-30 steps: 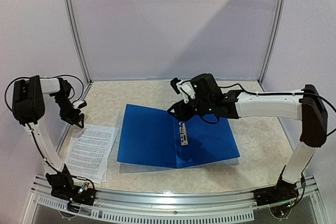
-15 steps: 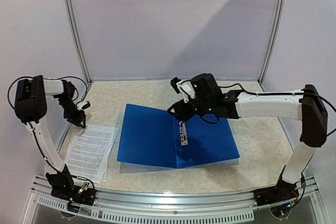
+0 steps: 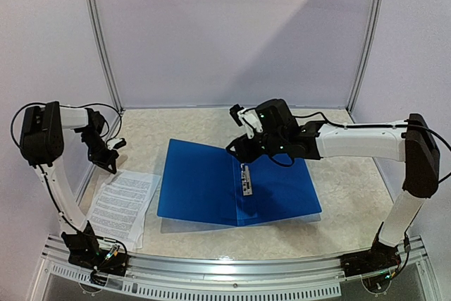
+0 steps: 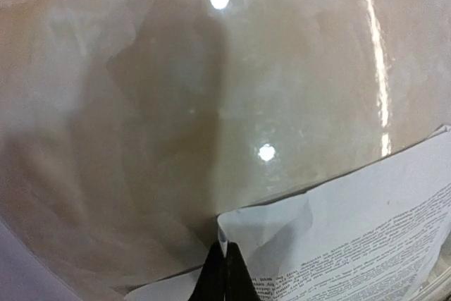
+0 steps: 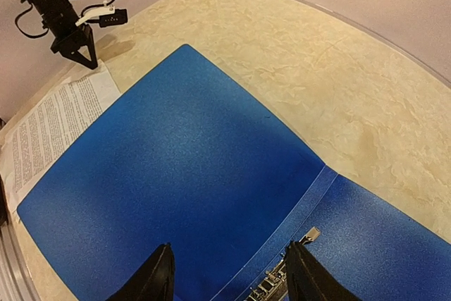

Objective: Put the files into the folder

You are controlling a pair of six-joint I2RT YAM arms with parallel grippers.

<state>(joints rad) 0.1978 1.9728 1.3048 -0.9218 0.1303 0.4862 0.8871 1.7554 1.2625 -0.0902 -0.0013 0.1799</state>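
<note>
left gripper (image 4: 224, 276): dark, tapering fingertips pressed tight together, no gap between them. they meet right at a corner of the files (image 4: 366, 230). that corner is curled up off the surface. can't tell whether a sheet is actually caught between the tips.

files: thin white paper, matt, covered in lines of small black print. at least two sheet edges show at the jaws, slightly offset. from the tips the stack spreads back toward the arm's base. its long axis runs away from the jaws, near to far, leaning a little sideways. the print lines run across the short way.

beyond the tips: table (image 4: 211, 68), glossy, cream, marbled, with light spots reflected in it.

right gripper (image 5: 229, 276): fingers spread wide, nothing between them, hovering above the folder (image 5: 176, 174).

folder: stiff blue plastic with a fine grainy surface, rectangular, lying open like a book. the spine crease passes under the gap between the fingers and runs away from them. a metal clip (image 5: 271, 287) sits on the spine just inside the right-hand finger. the wider cover reaches out from the jaws toward the files, its edge close beside them.
</note>
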